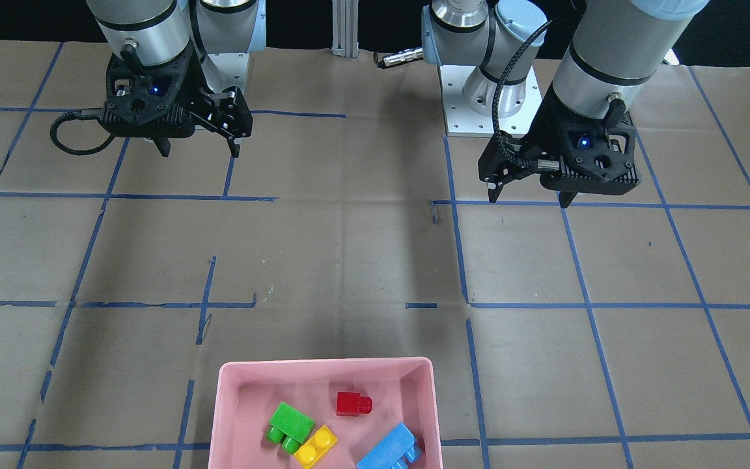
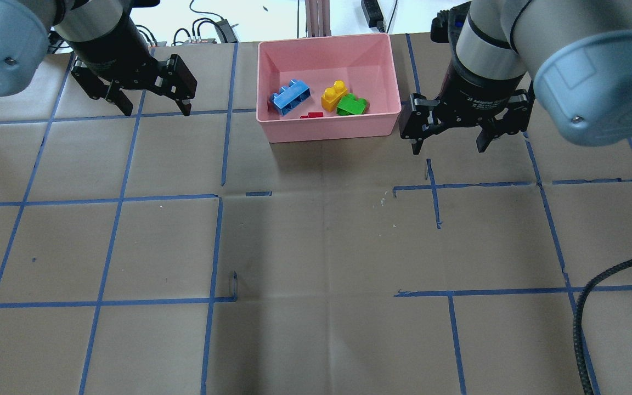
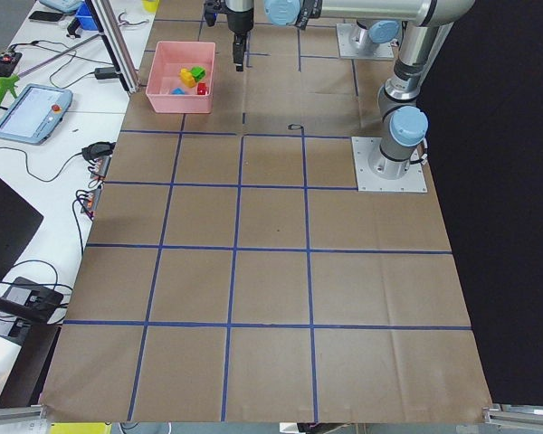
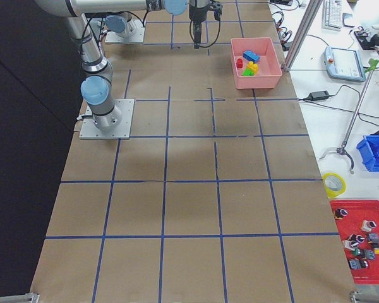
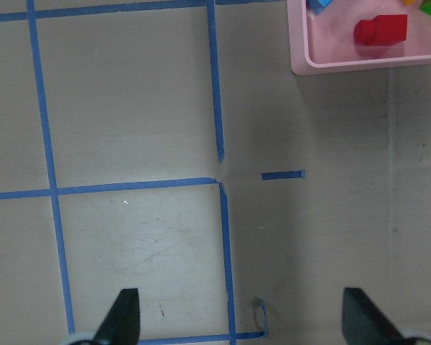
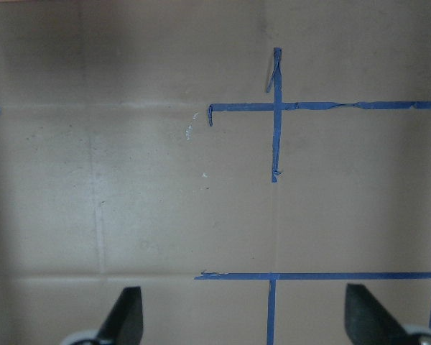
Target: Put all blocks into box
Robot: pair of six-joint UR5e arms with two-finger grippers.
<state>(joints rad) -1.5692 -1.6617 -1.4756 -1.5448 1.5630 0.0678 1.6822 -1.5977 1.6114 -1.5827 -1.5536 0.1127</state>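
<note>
Pink box (image 2: 328, 128) on tape-gridded brown table (image 2: 321, 247)

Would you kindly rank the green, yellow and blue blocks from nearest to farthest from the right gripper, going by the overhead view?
From the right gripper:
1. Green block, at the box's right end.
2. Yellow block, just left of the green, mid-box.
3. Blue block, toward the box's left end.

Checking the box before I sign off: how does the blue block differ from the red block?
Size: the blue block is a long brick with several studs, while the red block is a short brick with one stud.
Place: the blue block lies by the side wall of the box on the robot's left, while the red block sits nearer the wall on the robot's side.
Shared: both lie inside the box, and neither touches another block.
</note>
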